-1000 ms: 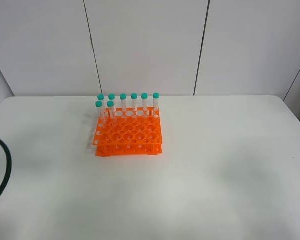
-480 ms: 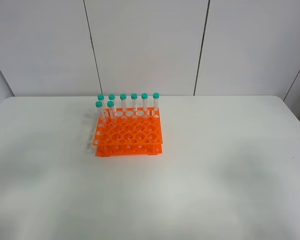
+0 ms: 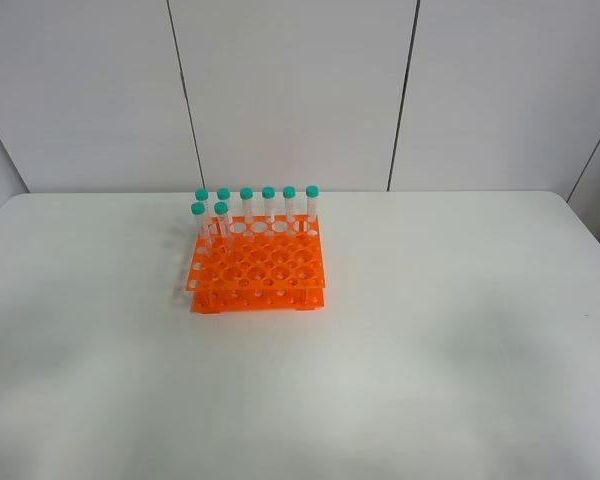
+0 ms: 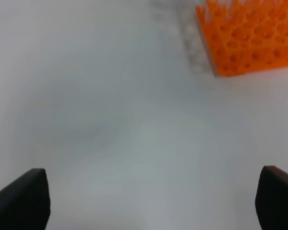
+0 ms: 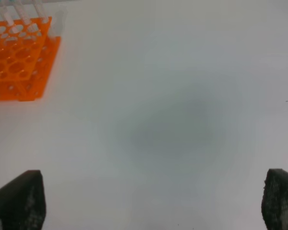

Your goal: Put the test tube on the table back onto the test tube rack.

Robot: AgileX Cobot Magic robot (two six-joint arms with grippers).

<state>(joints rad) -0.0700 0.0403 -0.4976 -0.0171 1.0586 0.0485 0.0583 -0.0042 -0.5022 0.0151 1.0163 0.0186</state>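
The orange test tube rack stands on the white table, left of centre. Several teal-capped tubes stand upright along its back rows. No test tube lies on the table in any view. Neither arm shows in the exterior high view. My left gripper is open over bare table, its dark fingertips far apart, with the rack ahead of it. Likewise open and empty, my right gripper hangs above bare table with the rack ahead to one side.
White wall panels rise behind the table's far edge. Plain tabletop surrounds the rack on all sides, with wide room in front and to the right.
A dark curved cable at the left edge of the exterior high view one second ago has gone out of view. The rack and tubes have not moved.
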